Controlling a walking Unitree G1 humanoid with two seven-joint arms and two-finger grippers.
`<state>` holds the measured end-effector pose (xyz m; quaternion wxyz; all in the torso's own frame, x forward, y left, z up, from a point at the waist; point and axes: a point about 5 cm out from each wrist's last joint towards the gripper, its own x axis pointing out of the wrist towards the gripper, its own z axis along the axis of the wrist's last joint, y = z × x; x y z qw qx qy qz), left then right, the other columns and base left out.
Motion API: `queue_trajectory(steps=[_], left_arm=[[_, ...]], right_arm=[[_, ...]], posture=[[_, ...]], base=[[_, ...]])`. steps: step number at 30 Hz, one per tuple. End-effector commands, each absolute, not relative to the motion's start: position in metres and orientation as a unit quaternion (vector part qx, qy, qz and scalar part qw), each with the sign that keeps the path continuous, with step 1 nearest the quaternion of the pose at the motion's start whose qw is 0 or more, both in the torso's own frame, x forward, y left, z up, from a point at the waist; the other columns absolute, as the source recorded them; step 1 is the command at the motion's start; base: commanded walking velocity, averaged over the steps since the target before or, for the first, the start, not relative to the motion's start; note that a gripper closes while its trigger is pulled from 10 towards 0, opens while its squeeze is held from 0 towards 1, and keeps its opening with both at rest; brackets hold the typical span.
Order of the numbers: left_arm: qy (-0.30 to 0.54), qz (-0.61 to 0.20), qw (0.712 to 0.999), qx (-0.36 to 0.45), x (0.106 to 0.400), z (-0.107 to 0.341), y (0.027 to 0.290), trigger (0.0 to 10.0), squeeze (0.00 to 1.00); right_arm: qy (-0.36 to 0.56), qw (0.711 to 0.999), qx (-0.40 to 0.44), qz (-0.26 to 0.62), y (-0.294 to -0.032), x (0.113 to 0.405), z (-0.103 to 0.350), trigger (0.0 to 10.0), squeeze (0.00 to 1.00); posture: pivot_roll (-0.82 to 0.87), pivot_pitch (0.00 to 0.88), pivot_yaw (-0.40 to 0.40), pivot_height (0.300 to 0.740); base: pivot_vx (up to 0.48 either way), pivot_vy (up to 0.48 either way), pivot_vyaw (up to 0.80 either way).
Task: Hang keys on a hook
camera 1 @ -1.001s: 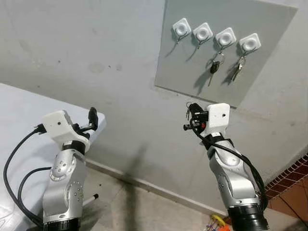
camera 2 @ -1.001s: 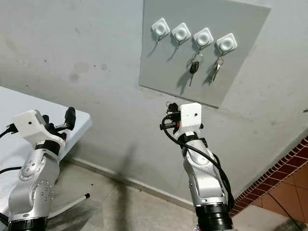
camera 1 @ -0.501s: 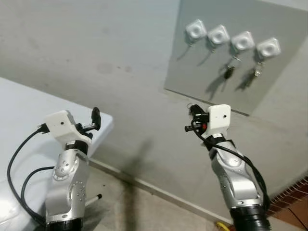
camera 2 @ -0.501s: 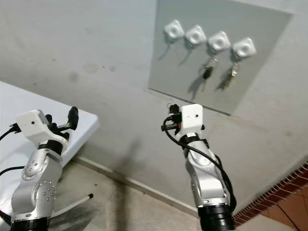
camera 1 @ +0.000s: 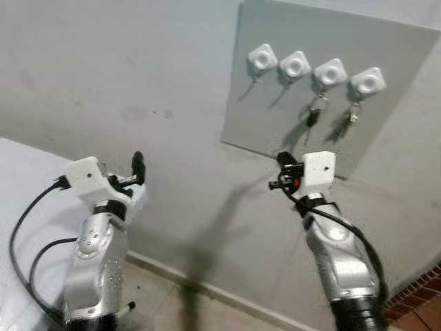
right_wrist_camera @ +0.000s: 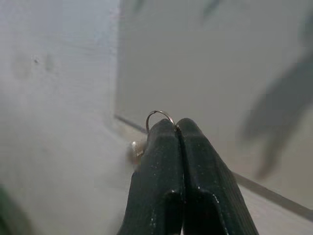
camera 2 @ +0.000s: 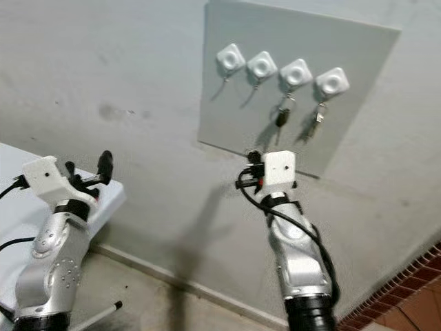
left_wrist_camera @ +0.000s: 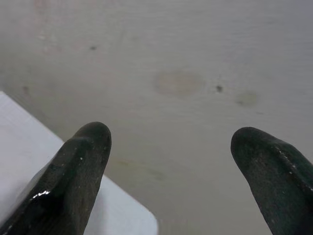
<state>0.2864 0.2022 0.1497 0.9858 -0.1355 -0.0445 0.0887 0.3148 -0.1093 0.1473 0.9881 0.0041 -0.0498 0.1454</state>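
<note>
I see my right gripper (right_wrist_camera: 177,128) raised in front of the lower edge of the grey rectangular wall board (camera 1: 406,62), its two black fingers pressed together on a thin silver key ring (right_wrist_camera: 159,115) whose loop pokes out above the fingertips; the keys themselves I cannot make out. On the board sit four white square hook mounts in a row: the leftmost hook (camera 1: 262,58) and the second hook (camera 1: 295,64) are bare, while the third hook (camera 1: 331,72) carries a dark-headed key (camera 1: 313,116) and the fourth hook (camera 1: 367,81) carries a small silver key (camera 1: 355,114). My left gripper (left_wrist_camera: 171,161) is held up near the corner of a white table (camera 1: 27,179), fingers spread wide apart with only the pale stained wall (camera 1: 124,76) between them.
</note>
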Motion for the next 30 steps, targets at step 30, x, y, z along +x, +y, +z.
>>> queue_trajectory(steps=[30], left_arm=[[-0.119, -0.161, 0.980, 0.017, 0.279, 0.190, 0.126, 10.0, 0.00]], right_arm=[[-0.121, 0.963, 0.024, 0.238, -0.111, 0.322, 0.188, 10.0, 0.00]], posture=[[-0.04, 0.000, -0.063, 0.740]], base=[[0.000, 0.000, 0.00]])
